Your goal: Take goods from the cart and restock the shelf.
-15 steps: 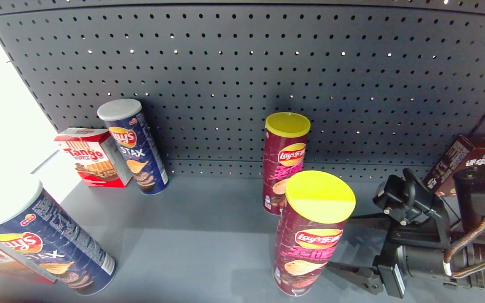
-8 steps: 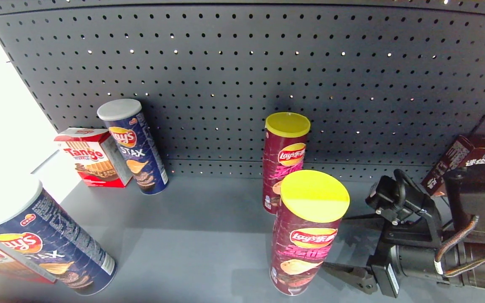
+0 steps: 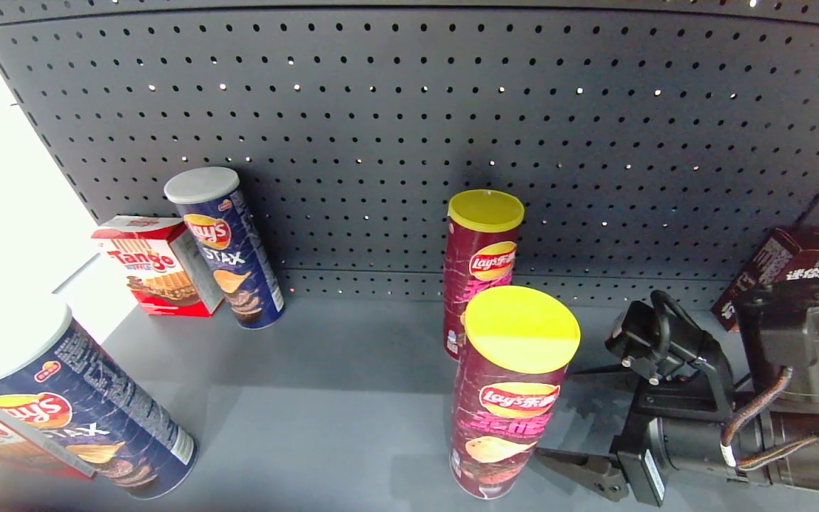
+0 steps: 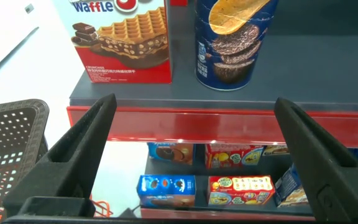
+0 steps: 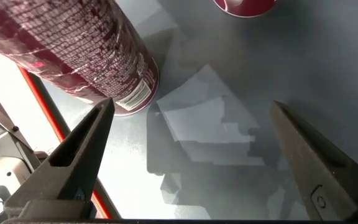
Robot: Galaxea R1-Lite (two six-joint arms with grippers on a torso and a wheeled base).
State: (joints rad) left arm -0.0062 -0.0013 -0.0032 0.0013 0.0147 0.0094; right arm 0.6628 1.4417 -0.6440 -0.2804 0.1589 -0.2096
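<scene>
Grey shelf (image 3: 352, 370), perforated back panel (image 3: 409, 128) behind it.

Right tool (image 5: 188, 121): released, fingers spread wide, nothing between them. It lies low over the shelf deck at the front right. Front maroon can (image 3: 509, 398), yellow lid, stands upright on the deck near the front edge, outside the tool's gap and just beside one finger (image 5: 89, 146). Cannot tell whether that finger touches the can.

Rear maroon can (image 3: 480, 270), same yellow lid, upright directly behind the front one, close to the back panel. The two look near each other; contact cannot be told.

Left part of the shelf: rear blue can (image 3: 228, 249) with a grey lid, upright by the back panel, and a red wafer box (image 3: 150, 267) just beside it on its left. At the front left corner, a front blue can (image 3: 75, 412) with a second wafer box (image 4: 126, 43) beside it.

Far right: brown box (image 3: 793, 263), tilted, partly hidden behind the right arm.

Left tool (image 4: 194, 109): released, empty, held in front of the shelf's red front edge (image 4: 185, 124), facing the second wafer box and front blue can. Black mesh basket (image 4: 11, 143) beside it. Small packets (image 4: 229, 180) sit on a lower shelf.
</scene>
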